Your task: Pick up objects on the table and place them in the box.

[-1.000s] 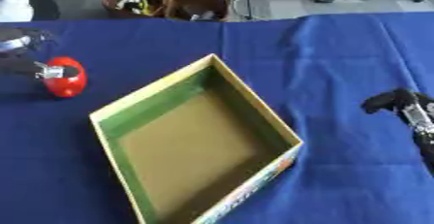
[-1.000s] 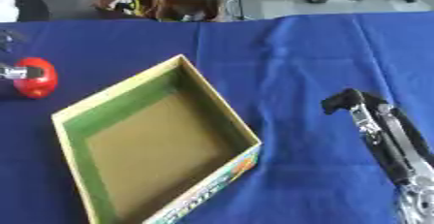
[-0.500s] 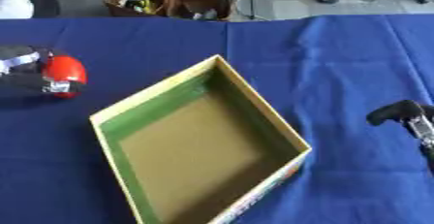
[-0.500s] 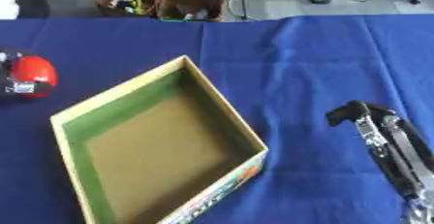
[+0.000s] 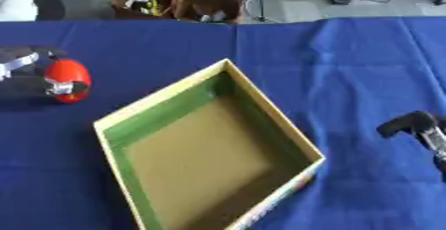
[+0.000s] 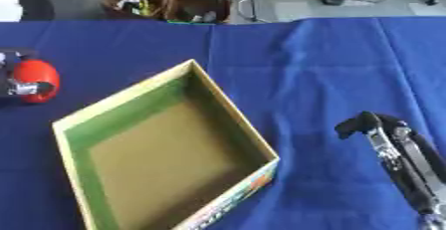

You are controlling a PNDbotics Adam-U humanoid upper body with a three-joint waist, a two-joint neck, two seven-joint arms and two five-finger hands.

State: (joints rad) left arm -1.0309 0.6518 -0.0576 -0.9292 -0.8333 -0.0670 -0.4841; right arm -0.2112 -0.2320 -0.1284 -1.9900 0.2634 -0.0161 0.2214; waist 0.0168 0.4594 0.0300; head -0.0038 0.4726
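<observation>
I have my left hand (image 5: 26, 74) out at the far left of the blue tablecloth (image 5: 348, 64), and its fingers are curled round a red, rounded object (image 5: 68, 78); I can't make out what the object is beyond its colour and shape, with a small silver part of the hand lying across its near side. Whether it has left the cloth I can't tell from here. The open cardboard box (image 5: 209, 149), green-lined on its inner walls and brown on the floor, sits in the middle of the table turned like a diamond, its left corner well apart from the red object. My judgement is that the step in hand is closing my left hand on the object to grasp it; after that I would raise it clear of the far-left wall before moving right, then bring it over the brown floor rather than the rim, and let go only once it is low inside, since a rounded thing is likely to roll or bounce. My right hand (image 6: 383, 134) shows at the near right, off the box; its fingers look curled with nothing in them, and I would leave it there.
</observation>
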